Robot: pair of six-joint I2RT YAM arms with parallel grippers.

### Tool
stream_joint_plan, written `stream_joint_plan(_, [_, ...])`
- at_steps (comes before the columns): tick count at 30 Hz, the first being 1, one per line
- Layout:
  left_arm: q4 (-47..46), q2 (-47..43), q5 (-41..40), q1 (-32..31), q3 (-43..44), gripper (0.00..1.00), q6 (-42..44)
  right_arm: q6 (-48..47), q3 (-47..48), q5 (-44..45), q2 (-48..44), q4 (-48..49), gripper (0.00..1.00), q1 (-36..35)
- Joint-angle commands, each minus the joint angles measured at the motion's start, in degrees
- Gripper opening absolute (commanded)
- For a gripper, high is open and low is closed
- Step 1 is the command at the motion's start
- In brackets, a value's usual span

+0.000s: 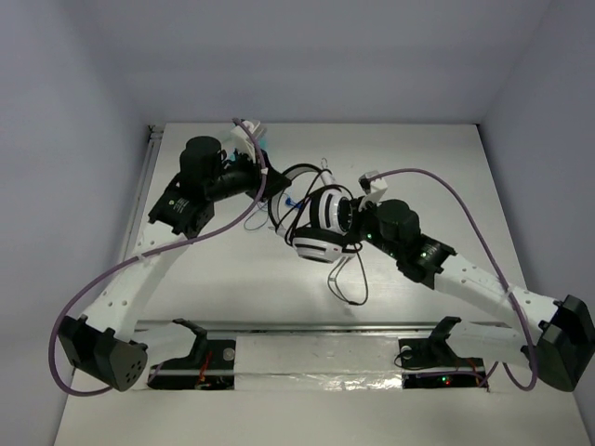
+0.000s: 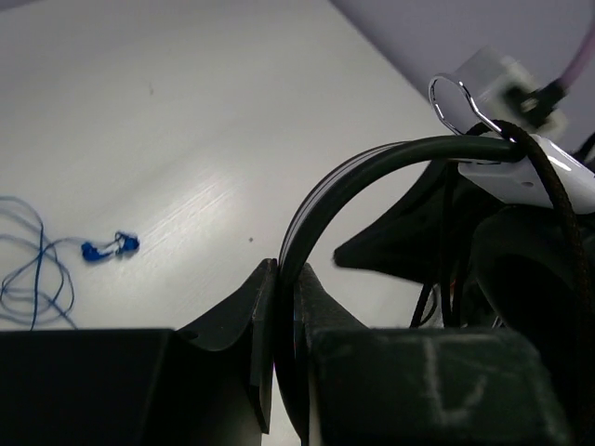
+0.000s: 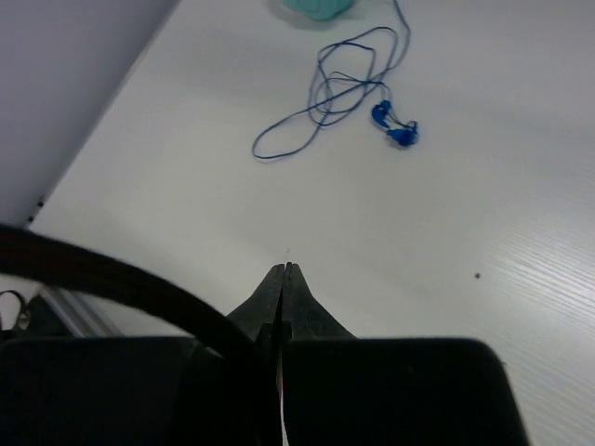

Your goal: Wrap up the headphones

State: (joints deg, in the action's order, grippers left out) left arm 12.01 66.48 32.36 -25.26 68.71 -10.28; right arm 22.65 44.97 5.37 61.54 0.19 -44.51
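The black-and-white headphones point(image 1: 321, 226) hang above the table's middle between both arms. My left gripper point(image 1: 267, 191) is shut on the black headband point(image 2: 372, 172), pinched between its fingertips in the left wrist view point(image 2: 286, 279). A white earcup yoke point(image 2: 521, 172) shows at the band's far end. My right gripper point(image 1: 353, 220) is against the earcups, with its jaws pressed together in the right wrist view point(image 3: 284, 271). The thin black cable point(image 3: 112, 277) runs in from the left and down into the jaws' gap. More cable hangs in a loop point(image 1: 351, 279) below the earcups. The red-tipped plug is not visible.
Small blue-wired earbuds point(image 3: 395, 125) lie loose on the white table beyond the headphones, also in the left wrist view point(image 2: 110, 247). A teal object point(image 3: 316, 7) sits at the far edge. A metal rail point(image 1: 307, 327) runs along the near edge.
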Motion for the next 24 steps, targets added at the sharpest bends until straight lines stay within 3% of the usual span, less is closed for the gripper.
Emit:
stream_joint_plan(1, [-8.68,0.58,5.18,0.38,6.95,0.00,-7.73,3.70,-2.16,-8.61,2.00,18.33,0.00,1.35])
stream_joint_plan(4, [-3.93,1.99,-2.38,0.99,12.49,0.00,-6.33,5.55,-4.09,-10.01,2.97,21.25,0.00,1.97])
stream_joint_plan(8, [-6.98,3.04,-1.43,2.40,15.31,0.00,-10.61,9.15,-7.96,-16.42,6.03,30.29,0.00,1.97])
stream_joint_plan(13, [-11.22,5.32,-0.11,2.40,17.86,0.00,-16.69,10.39,-8.94,-22.32,11.92,38.30,0.16,1.97])
stream_joint_plan(18, [-10.52,7.61,-0.36,2.40,23.03,0.00,-18.19,10.31,-9.46,-20.05,16.32,41.91,0.32,1.97])
stream_joint_plan(24, [-10.78,8.67,-1.16,2.40,25.68,0.00,-20.12,11.53,-9.20,-18.73,27.13,49.02,0.37,1.97])
